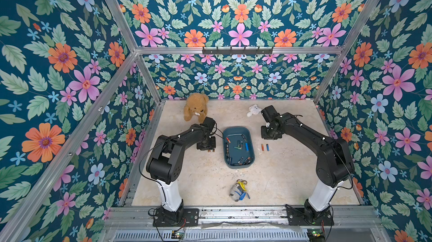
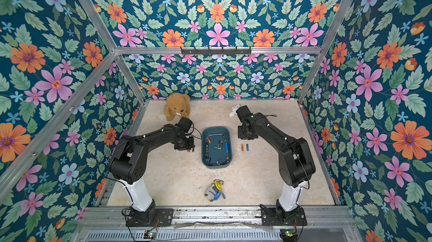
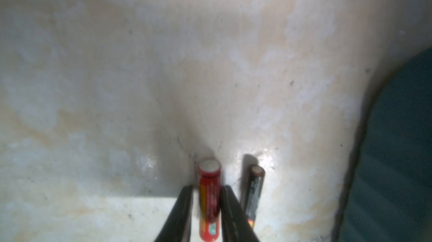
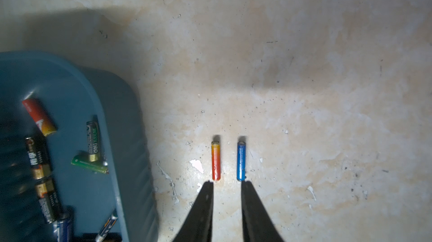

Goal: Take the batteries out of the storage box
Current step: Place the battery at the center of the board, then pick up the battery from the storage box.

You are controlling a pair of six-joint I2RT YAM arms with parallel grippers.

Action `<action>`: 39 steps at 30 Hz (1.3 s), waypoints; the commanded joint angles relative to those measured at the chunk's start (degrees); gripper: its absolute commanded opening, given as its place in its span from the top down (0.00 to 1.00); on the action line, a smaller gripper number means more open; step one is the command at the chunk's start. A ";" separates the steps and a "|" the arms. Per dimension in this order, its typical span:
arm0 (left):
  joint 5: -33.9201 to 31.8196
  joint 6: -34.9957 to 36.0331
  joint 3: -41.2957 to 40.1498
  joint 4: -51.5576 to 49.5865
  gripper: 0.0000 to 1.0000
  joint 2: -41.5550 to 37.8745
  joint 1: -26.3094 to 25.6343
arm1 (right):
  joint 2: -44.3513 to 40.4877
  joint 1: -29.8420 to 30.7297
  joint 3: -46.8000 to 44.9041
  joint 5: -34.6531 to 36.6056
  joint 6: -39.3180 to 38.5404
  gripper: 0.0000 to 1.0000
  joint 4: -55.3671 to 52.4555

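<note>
The teal storage box (image 1: 236, 128) (image 2: 216, 128) lies mid-table with several batteries (image 1: 246, 146) (image 4: 38, 156) loose inside. My left gripper (image 3: 207, 187) (image 1: 207, 146) is low over the table just left of the box (image 3: 397, 147). Its jaws stand slightly open around a red battery (image 3: 209, 201) that lies on the table, with a thin gap beside one finger. A black battery (image 3: 253, 194) lies next to it. My right gripper (image 4: 228, 183) (image 1: 270, 134) hovers right of the box (image 4: 126, 135), open and empty, its tips just behind an orange battery (image 4: 216, 161) (image 1: 262, 147) and a blue battery (image 4: 241, 161) (image 1: 267, 147).
A brown teddy bear (image 1: 196, 107) sits at the back left, close behind my left arm. A small white plush (image 1: 254, 110) lies at the back right beside my right arm. A grey, blue and yellow plush (image 1: 238, 190) lies near the front edge.
</note>
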 commanded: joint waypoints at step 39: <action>-1.21 -0.25 1.89 -4.22 0.70 -5.55 -0.03 | 4.78 7.45 11.41 2.89 2.58 0.73 -5.43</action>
